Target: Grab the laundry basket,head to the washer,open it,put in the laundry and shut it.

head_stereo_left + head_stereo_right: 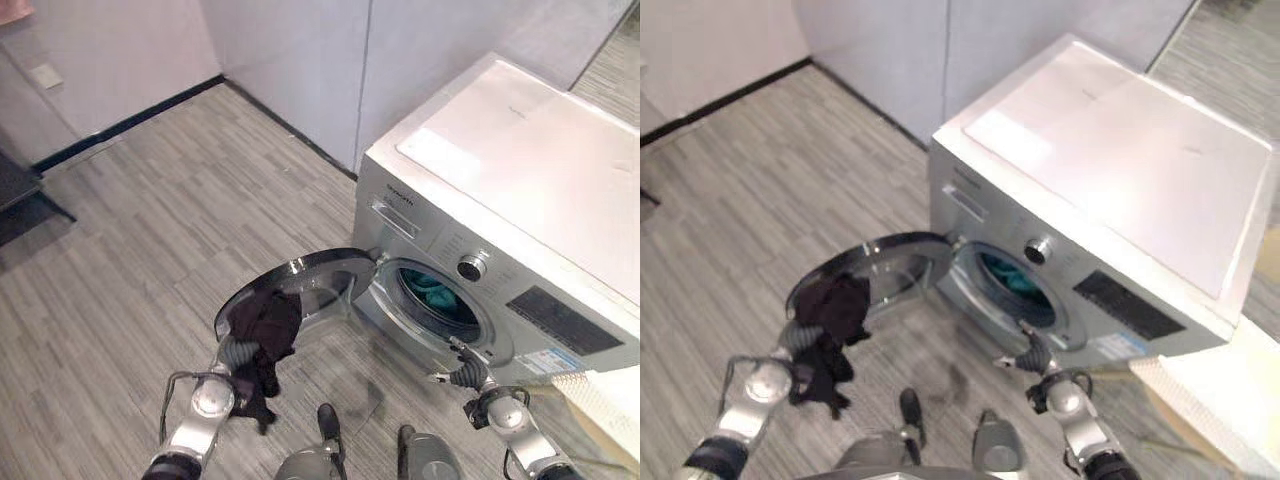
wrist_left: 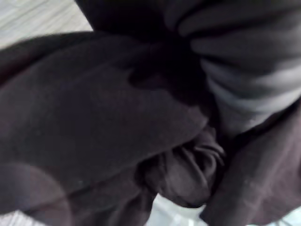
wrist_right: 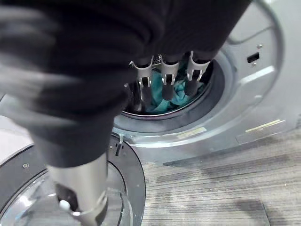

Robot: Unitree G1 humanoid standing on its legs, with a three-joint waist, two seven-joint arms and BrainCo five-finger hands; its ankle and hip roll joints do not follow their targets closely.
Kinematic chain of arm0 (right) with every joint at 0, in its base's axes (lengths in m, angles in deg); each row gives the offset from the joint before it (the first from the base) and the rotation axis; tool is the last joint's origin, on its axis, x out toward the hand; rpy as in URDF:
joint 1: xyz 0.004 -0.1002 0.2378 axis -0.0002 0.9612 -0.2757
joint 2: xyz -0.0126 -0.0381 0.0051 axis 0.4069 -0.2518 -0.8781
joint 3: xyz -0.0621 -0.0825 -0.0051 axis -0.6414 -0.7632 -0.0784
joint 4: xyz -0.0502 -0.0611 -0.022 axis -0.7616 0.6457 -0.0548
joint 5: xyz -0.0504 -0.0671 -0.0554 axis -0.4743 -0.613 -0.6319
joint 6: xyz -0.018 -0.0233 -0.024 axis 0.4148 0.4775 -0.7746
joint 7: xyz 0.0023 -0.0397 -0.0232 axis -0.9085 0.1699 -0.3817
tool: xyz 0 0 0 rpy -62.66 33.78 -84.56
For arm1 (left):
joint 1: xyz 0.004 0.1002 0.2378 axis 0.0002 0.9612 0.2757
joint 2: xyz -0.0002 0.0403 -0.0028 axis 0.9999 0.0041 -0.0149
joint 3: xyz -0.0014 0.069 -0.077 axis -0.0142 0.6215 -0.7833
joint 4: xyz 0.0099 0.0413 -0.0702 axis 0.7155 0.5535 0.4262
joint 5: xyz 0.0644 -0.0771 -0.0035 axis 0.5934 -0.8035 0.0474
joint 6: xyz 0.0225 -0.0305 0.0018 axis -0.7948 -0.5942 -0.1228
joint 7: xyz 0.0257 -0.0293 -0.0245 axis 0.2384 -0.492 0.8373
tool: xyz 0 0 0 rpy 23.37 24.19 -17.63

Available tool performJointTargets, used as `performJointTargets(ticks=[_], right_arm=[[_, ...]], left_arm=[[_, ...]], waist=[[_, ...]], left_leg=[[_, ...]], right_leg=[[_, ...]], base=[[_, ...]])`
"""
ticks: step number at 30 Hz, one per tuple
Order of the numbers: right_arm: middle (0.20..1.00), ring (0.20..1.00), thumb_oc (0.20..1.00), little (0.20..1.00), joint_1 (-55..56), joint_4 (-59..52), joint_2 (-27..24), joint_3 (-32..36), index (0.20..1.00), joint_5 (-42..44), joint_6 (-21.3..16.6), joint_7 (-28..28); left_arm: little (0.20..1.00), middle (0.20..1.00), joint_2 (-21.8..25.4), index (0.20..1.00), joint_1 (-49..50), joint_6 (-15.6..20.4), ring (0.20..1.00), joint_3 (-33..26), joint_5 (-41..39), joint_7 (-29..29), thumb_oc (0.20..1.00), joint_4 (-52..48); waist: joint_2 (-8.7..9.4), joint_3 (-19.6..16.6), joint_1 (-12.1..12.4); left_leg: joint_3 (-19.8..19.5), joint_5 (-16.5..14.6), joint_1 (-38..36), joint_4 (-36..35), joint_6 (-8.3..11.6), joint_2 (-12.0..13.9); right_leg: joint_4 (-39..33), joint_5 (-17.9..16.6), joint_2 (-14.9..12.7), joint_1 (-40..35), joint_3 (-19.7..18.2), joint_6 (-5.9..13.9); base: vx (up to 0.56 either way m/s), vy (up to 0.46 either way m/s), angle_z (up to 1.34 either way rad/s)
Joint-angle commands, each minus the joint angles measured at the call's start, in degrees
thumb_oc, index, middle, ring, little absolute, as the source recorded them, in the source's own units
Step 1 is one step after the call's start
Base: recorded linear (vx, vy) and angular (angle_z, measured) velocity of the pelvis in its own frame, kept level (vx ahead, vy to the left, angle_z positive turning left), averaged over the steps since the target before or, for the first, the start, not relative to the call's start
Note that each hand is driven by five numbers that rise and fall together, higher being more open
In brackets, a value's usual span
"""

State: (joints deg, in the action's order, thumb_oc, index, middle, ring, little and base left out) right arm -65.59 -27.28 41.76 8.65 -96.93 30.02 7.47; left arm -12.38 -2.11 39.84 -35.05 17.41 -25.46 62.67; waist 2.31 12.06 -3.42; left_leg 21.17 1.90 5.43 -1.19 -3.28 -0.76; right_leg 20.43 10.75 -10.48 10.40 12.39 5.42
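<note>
Left eye view: my left hand [image 1: 238, 352] clamps dark cloth [image 1: 262, 330]; right hand [image 3: 162, 77], fingers straight, empty. Cloth may snag on door [image 1: 300, 275], missing drum [image 1: 437, 297].

Grey wood-plank floor [image 1: 150, 230] meets pale walls [image 1: 290, 60] along a black skirting board [image 1: 130, 122]; a white wall plate [image 1: 45, 75] sits near a dark shelf [image 1: 20, 195]
</note>
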Motion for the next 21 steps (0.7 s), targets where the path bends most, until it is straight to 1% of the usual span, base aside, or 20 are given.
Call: performJointTargets(ticks=[1,3,4,5,6,7,8,9,10,11,12,14,15,16,17,18,19,20,21], right_arm=[[1.000,1.000,1.000,1.000,-2.72,1.60,-2.05,1.21,1.000,-1.14,-0.78,1.09],[1.000,1.000,1.000,1.000,-2.35,1.68,-1.87,1.29,1.000,-1.28,-0.79,1.20],[1.000,1.000,1.000,1.000,-1.79,1.66,-1.76,1.58,1.000,-1.36,-0.70,1.24],[1.000,1.000,1.000,1.000,-1.05,1.57,-1.77,1.86,1.000,-1.10,-0.73,1.25],[1.000,1.000,1.000,1.000,-0.29,1.74,-1.84,2.01,1.000,-0.91,-0.67,1.23],[1.000,1.000,1.000,1.000,0.03,1.98,-2.17,2.23,1.000,-0.91,-0.66,1.45],[1.000,1.000,1.000,1.000,0.61,2.05,-2.44,2.26,1.000,-0.99,-0.62,1.45],[1.000,1.000,1.000,1.000,0.81,1.68,-2.93,2.29,1.000,-0.87,-0.54,1.43],[1.000,1.000,1.000,1.000,0.85,1.56,-3.77,2.18,1.000,-0.73,-0.50,1.56],[1.000,1.000,1.000,1.000,0.88,1.50,-3.89,2.23,1.000,-0.70,-0.47,1.54],[1.000,1.000,1.000,1.000,0.95,1.91,-4.15,2.31,1.000,-0.75,-0.38,1.54],[1.000,1.000,1.000,1.000,1.09,2.33,-4.33,2.48,1.000,-0.40,-0.40,1.44],[1.000,1.000,1.000,1.000,1.12,2.32,-4.35,2.51,1.000,-0.39,-0.40,1.44],[1.000,1.000,1.000,1.000,1.19,2.51,-4.39,2.73,1.000,-0.17,-0.52,1.45],[1.000,1.000,1.000,1.000,1.12,3.42,-4.30,2.87,1.000,0.34,-0.73,1.66],[1.000,1.000,1.000,1.000,0.93,3.95,-4.37,2.82,1.000,0.39,-0.84,1.96],[1.000,1.000,1.000,1.000,0.69,4.66,-4.31,2.76,1.000,0.53,-0.97,2.12],[1.000,1.000,1.000,1.000,0.69,4.66,-4.31,2.76,1.000,0.53,-0.98,2.12],[1.000,1.000,1.000,1.000,0.43,4.88,-4.22,2.97,1.000,0.72,-0.98,2.38]], left_arm=[[0.200,0.200,0.09,0.200,2.82,2.89,0.200,-0.67,2.60,0.10,0.200,-5.18],[0.200,0.200,-0.09,0.200,2.88,2.70,0.200,-0.24,2.44,-0.26,0.200,-5.32],[0.200,0.200,-0.28,0.200,2.82,2.61,0.200,0.09,2.43,-0.54,0.200,-5.17],[0.200,0.200,-0.54,0.200,2.87,2.83,0.200,0.32,2.52,-0.83,0.200,-5.15],[0.200,0.200,-0.95,0.200,3.22,2.95,0.200,0.30,2.38,-1.27,0.200,-5.29],[0.200,0.200,-1.31,0.200,3.37,2.99,0.200,0.34,2.26,-1.66,0.200,-5.25],[0.200,0.200,-1.65,0.200,3.51,2.86,0.200,0.61,1.97,-1.99,0.200,-5.39],[0.200,0.200,-1.92,0.200,3.53,2.67,0.200,0.69,1.75,-2.16,0.200,-5.61],[0.200,0.200,-2.64,0.200,3.57,2.73,0.200,1.03,1.27,-1.97,0.200,-5.68],[0.200,0.200,-2.75,0.200,3.51,2.76,0.200,1.09,1.26,-1.94,0.200,-5.63],[0.200,0.200,-3.08,0.200,3.46,2.73,0.200,1.29,1.18,-1.81,0.200,-5.61],[0.200,0.200,-3.84,0.200,3.37,2.74,0.200,1.58,0.91,-1.38,0.200,-5.20],[0.200,0.200,-3.87,0.200,3.35,2.77,0.200,1.62,0.92,-1.36,0.200,-5.15],[0.200,0.200,-4.25,0.200,3.26,2.83,0.200,1.89,0.73,-1.31,0.200,-5.00],[0.200,0.200,-4.60,0.200,2.61,3.01,0.200,2.56,0.82,-0.89,0.200,-4.23],[0.200,0.200,-4.64,0.200,2.24,3.12,0.200,3.00,0.93,-0.79,0.200,-4.10],[0.200,0.200,-4.68,0.200,1.70,3.21,0.200,3.47,1.08,-0.66,0.200,-4.00],[0.200,0.200,-4.68,0.200,1.70,3.21,0.200,3.47,1.08,-0.66,0.200,-4.00],[0.200,0.200,-4.81,0.200,1.11,3.27,0.200,4.12,1.34,-0.38,0.200,-4.10]], waist=[[1.53,-0.68,3.51],[1.67,-0.81,2.94],[1.74,-0.71,2.01],[2.08,-0.79,1.56],[2.33,-0.87,1.16],[2.52,-0.93,0.95],[2.59,-0.73,0.74],[2.45,-0.47,0.71],[2.18,0.01,0.99],[1.95,0.12,1.03],[1.64,0.27,1.14],[1.37,0.53,1.41],[1.37,0.54,1.44],[1.66,0.62,1.43],[1.56,0.78,1.74],[1.33,0.80,1.99],[1.00,1.15,2.30],[1.00,1.11,2.29],[0.40,1.87,2.55]], left_leg=[[2.10,-7.37,-2.93,6.67,4.98,8.07],[2.74,-7.43,-3.70,6.67,5.24,8.18],[2.73,-7.66,-3.90,7.41,5.30,8.26],[3.04,-8.53,-3.47,9.43,5.28,8.59],[3.84,-8.80,-3.03,11.76,5.74,9.41],[4.72,-8.93,-2.57,14.46,6.45,10.78],[4.86,-8.91,-1.86,17.84,6.85,12.28],[4.59,-8.07,-1.48,20.53,7.27,13.63],[1.49,-5.64,-0.12,24.29,7.74,14.19],[1.29,-5.73,0.09,24.87,8.04,14.61],[-1.35,-5.50,0.91,25.59,7.99,14.01],[-6.42,-7.75,2.32,24.14,7.23,11.26],[-6.37,-7.81,2.23,24.07,7.15,11.18],[-7.79,-7.68,3.10,21.54,6.21,9.60],[-11.86,-6.61,4.38,16.62,6.69,7.72],[-14.19,-4.81,5.18,13.60,7.05,6.81],[-16.28,-3.15,6.21,11.81,7.45,6.08],[-16.29,-3.11,6.24,11.76,7.44,6.07],[-18.70,-2.43,6.18,9.09,7.85,5.33]], right_leg=[[-6.38,-5.52,-2.07,-3.37,14.76,1.04],[-6.88,-5.60,-1.64,-3.33,15.52,0.77],[-6.90,-5.48,-0.79,-2.63,13.66,1.03],[-9.65,-5.40,0.32,-3.45,11.67,1.06],[-11.85,-5.46,1.18,-4.53,10.55,0.55],[-13.69,-5.54,1.86,-5.76,10.26,0.16],[-14.41,-5.40,2.69,-6.50,9.45,-0.72],[-15.14,-5.27,3.58,-7.22,8.71,-1.32],[-15.72,-4.75,4.72,-8.27,7.06,-2.30],[-15.84,-4.70,5.06,-8.40,7.08,-2.51],[-16.13,-4.37,5.62,-8.75,5.89,-2.82],[-16.27,-3.92,6.15,-9.21,3.18,-2.68],[-16.23,-3.88,6.08,-9.24,3.16,-2.62],[-16.59,-4.87,5.76,-8.85,2.14,-2.61],[-16.86,-4.90,5.92,-9.15,-0.31,-1.92],[-17.04,-5.04,6.21,-9.11,-1.28,-1.71],[-16.91,-4.85,6.54,-9.27,-2.25,-1.62],[-16.91,-4.86,6.53,-9.24,-2.23,-1.62],[-15.33,-4.05,7.02,-8.85,-4.79,-1.15]], base=[[0.11,-0.009,-1.21],[0.06,-0.092,-1.45],[0.10,-0.173,-1.23],[0.10,-0.194,-0.73],[0.09,-0.240,0.17],[0.10,-0.238,0.52],[0.10,-0.212,0.34],[0.12,-0.160,0.01],[0.08,-0.099,-0.23],[0.08,-0.038,-0.22],[0.05,0.019,-0.41],[0.07,0.068,-0.77],[-0.01,0.077,-0.88],[0.04,0.146,-0.78],[0.06,0.187,-0.64],[0.13,0.194,-0.41],[0.06,0.088,-0.61],[0.08,0.153,-0.97],[0.07,0.158,-1.07]])
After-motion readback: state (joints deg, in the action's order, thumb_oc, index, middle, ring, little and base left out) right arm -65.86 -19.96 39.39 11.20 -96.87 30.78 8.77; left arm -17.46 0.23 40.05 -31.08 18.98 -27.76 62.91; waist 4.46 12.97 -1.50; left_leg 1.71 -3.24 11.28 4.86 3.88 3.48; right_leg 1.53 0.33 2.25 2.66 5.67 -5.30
